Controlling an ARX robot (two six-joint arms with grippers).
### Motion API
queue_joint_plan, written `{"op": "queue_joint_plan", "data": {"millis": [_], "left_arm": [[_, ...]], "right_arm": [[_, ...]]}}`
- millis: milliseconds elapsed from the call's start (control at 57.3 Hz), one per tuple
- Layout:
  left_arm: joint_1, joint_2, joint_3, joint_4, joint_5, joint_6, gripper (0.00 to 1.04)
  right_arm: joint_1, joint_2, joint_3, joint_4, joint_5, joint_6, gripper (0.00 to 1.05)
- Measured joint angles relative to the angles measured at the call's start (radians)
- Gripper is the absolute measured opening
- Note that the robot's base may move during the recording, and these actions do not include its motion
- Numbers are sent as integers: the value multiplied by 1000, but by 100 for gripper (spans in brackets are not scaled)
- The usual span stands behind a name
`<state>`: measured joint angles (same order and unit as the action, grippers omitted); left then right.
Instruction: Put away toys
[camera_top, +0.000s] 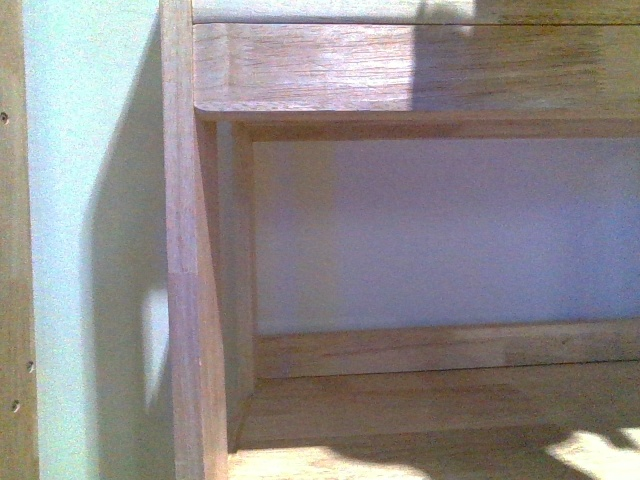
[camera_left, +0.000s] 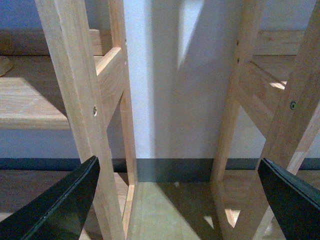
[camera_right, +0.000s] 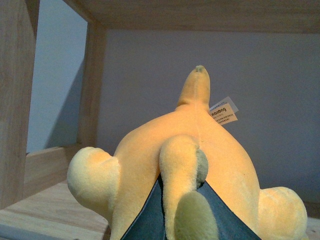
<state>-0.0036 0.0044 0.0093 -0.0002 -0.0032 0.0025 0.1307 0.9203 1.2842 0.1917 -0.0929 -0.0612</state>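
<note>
**Plush toy held inside the wooden shelf**

In the right wrist view, the right gripper (camera_right: 182, 215) is closed on a limb of the yellow-orange plush toy (camera_right: 200, 150), which sits on the shelf board (camera_right: 45, 212) (a white label (camera_right: 222, 112) sticks out near its far end). The left gripper (camera_left: 177, 200) is spread wide and holds nothing; beyond it stand two wooden uprights (camera_left: 75, 100), then the wall (camera_left: 175, 100). The front view shows only the shelf frame (camera_top: 190, 300).

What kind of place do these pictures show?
Probably an indoor room with storage furniture. A wooden shelf unit stands against a plain pale wall, with a dark baseboard and wood floor below. The right claw holds a yellow plush toy inside a shelf.
</note>
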Motion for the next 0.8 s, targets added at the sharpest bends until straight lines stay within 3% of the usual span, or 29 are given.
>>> {"op": "queue_joint_plan", "data": {"millis": [803], "left_arm": [[0, 0, 0, 0, 0, 0, 98]], "right_arm": [[-13, 295, 242, 68, -160, 130, 6]]}}
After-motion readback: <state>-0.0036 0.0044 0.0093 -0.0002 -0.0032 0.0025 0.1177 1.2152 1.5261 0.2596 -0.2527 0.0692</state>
